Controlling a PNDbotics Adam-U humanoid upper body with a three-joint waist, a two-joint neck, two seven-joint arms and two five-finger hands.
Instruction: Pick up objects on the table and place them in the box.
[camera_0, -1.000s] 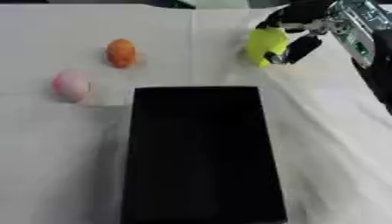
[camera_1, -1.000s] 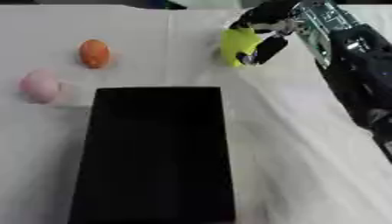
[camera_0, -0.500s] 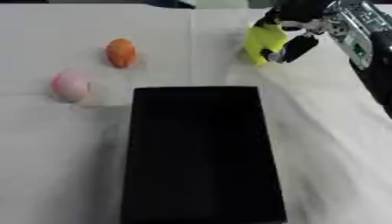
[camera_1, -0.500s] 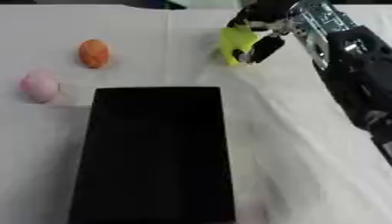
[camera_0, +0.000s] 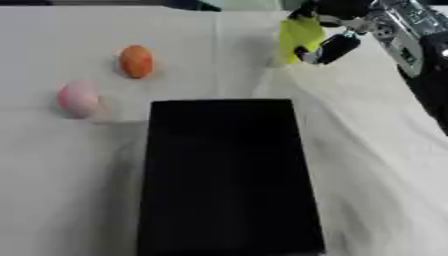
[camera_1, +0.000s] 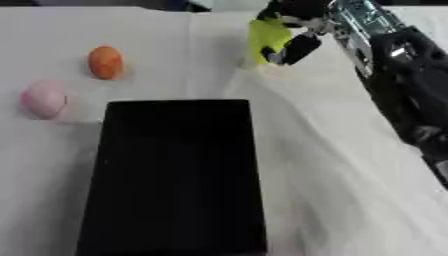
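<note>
I have the right robot hand (camera_0: 328, 37) up at the far right of the bench (camera_0: 376, 165), its dark fingers curled round a yellow-green object (camera_0: 300, 34) that sits off the cloth, beyond the far right corner of the black box (camera_0: 229, 175). The box lies lengthwise toward me, its far edge straight and its near end reaching the bottom of the frame; a strip of bare white cloth separates that far edge from the held object. To the left of the box the cloth is open apart from two things: an orange object (camera_0: 136, 61) farther back and a pink object (camera_0: 79, 98) nearer, just beside the box's far left corner. The two sit near each other but apart. On the right, wrinkled cloth runs between the box's long side and my arm. The right eye view shows far more of the black forearm (camera_1: 407, 95) coming down the right edge, while the left eye view gives only a sliver of it. My left robot hand shows in neither view.
</note>
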